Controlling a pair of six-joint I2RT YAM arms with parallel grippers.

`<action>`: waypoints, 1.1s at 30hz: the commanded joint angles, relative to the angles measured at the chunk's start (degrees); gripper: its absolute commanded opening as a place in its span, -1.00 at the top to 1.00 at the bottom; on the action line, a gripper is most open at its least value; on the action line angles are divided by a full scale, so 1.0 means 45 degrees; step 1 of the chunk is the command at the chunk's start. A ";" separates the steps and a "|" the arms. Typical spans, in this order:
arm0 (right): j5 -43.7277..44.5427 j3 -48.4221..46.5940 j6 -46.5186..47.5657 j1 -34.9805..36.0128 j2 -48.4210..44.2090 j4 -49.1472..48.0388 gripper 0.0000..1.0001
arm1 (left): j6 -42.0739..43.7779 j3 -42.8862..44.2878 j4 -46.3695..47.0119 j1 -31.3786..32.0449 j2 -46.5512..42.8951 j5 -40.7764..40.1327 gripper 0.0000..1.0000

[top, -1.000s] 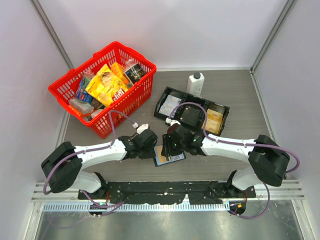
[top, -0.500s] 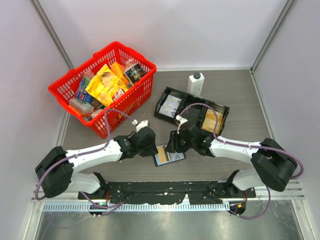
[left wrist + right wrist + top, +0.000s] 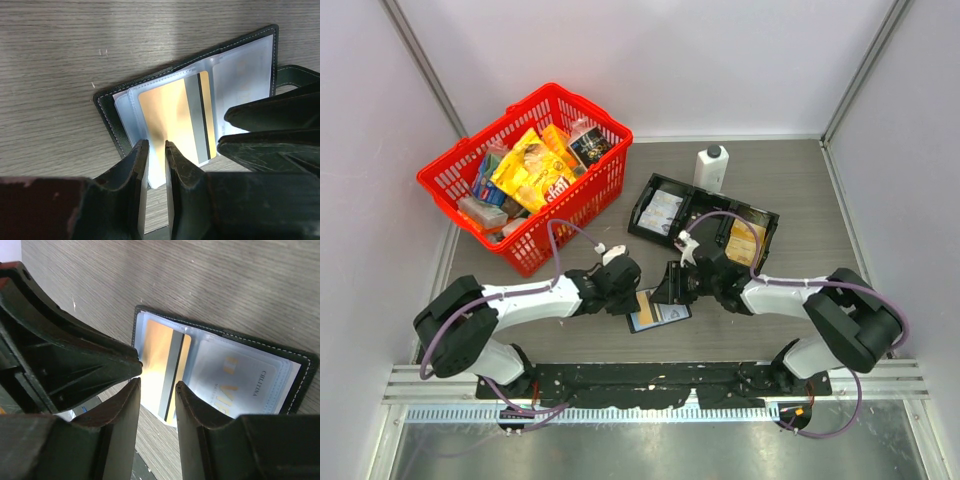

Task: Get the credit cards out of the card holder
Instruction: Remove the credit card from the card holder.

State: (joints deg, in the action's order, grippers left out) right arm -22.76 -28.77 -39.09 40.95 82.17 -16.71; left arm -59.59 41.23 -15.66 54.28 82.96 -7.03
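Black card holder (image 3: 245,70) — gold card (image 3: 167,115), red basket (image 3: 582,205), grey woodgrain table (image 3: 800,180)

One camera looks down from above and behind my bases, taking in the worktop (image 3: 800,180). Both wrist cameras sit close over it, facing each other across the card holder (image 3: 245,70) they share.
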 commanded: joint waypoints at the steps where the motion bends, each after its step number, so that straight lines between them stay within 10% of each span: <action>1: -0.0683 0.0494 -0.0336 -0.0154 0.0587 -0.1774 0.23 | -0.0116 0.0134 0.0511 0.0008 0.0256 0.0018 0.56; 33: -0.3378 0.2566 -0.2212 -0.1423 0.2521 -0.7537 0.89 | -0.0605 -0.0589 0.0277 0.0008 0.0647 0.0038 0.92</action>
State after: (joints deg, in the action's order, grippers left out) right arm -35.44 -17.76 -48.03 35.40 93.91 -45.69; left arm -61.82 40.27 -13.34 54.22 84.27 -6.83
